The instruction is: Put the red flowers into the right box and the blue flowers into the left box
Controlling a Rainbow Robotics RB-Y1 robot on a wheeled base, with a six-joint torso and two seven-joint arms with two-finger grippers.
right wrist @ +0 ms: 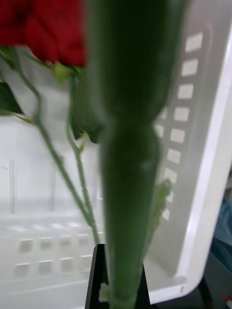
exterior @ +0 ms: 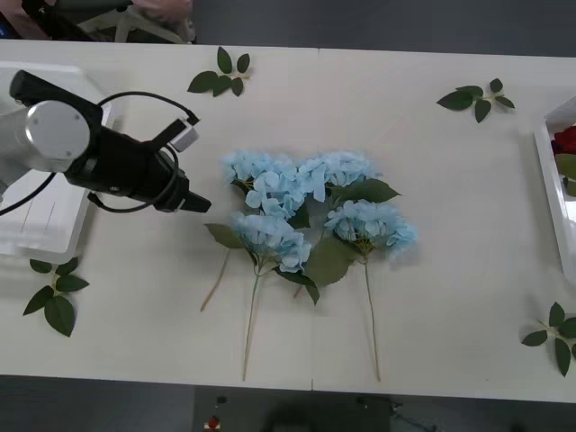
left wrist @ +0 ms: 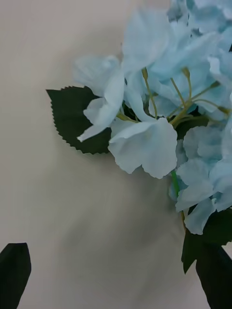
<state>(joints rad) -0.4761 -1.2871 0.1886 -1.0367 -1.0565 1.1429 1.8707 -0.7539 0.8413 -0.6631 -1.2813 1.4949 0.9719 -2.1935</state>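
Left tool (exterior: pixel 200 205) open beside blue flowers (exterior: pixel 310 207) on table (exterior: pixel 450 225)

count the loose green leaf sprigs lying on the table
4. One at the far edge left of centre, one at the far right, one at the near left by the white basket, one at the near right edge. More may hide under the blooms.

Left pincer (exterior: pixel 200 203) agape above table; right pincer (right wrist: pixel 121 289) clamped.

Blue flowers (exterior: pixel 310 207) pale blue, dark green leaves; red flowers (right wrist: pixel 43 29) deep red; both boxes white.
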